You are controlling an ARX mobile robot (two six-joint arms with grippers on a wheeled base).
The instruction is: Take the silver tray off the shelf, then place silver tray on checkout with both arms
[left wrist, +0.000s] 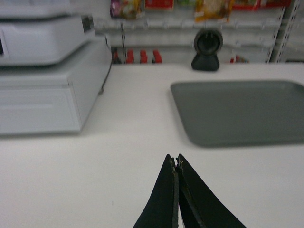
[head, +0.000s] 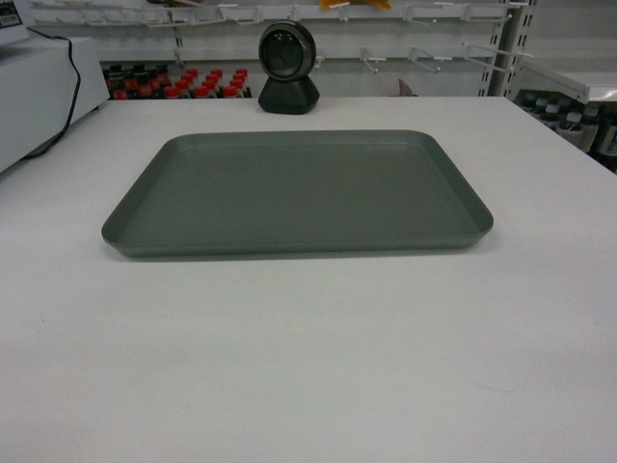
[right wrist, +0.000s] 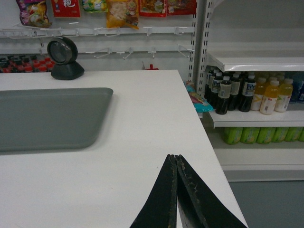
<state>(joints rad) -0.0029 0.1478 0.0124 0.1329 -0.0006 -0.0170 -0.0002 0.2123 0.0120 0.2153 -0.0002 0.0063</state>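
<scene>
I see the silver tray (head: 297,193) lying flat on the white checkout table (head: 308,367), just in front of the black dome scanner (head: 287,68) and apart from it. My left hand (left wrist: 176,159) is clenched on nothing, tips together, hovering over bare table left of the tray and well clear of its rim. My right hand (right wrist: 175,157) is likewise clenched and empty, right of the tray near the table's edge.
</scene>
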